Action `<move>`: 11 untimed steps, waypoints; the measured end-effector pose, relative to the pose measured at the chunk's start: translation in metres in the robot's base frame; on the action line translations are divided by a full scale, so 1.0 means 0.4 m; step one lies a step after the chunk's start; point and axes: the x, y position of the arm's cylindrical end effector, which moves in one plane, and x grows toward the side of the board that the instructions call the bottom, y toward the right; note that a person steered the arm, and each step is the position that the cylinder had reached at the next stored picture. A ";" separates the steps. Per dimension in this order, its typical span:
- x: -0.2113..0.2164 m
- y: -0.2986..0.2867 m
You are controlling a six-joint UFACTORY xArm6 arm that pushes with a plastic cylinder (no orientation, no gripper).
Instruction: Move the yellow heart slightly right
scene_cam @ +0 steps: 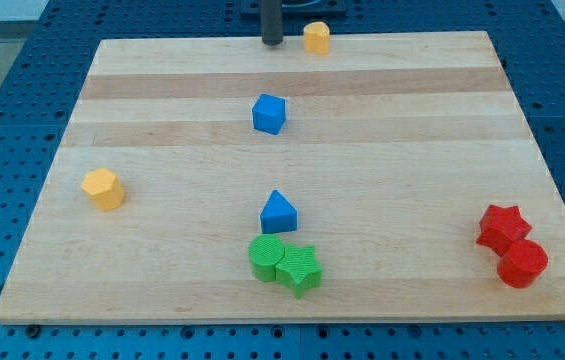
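Observation:
A small yellow block [315,37], which looks like the heart, sits at the view's top edge of the wooden board [162,120], just right of centre. My tip [272,43] rests on the board's top edge, a short way to the left of that block and apart from it. A second yellow block [103,188], hexagon-like, lies at the view's left.
A blue cube [269,113] lies below my tip. A blue triangular block [278,212] sits at centre, with a green cylinder [266,257] and a green star [300,269] touching just below it. A red star [503,228] and a red cylinder [522,263] are at bottom right.

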 end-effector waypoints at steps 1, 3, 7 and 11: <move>0.004 0.028; 0.037 0.053; 0.080 0.037; 0.088 0.207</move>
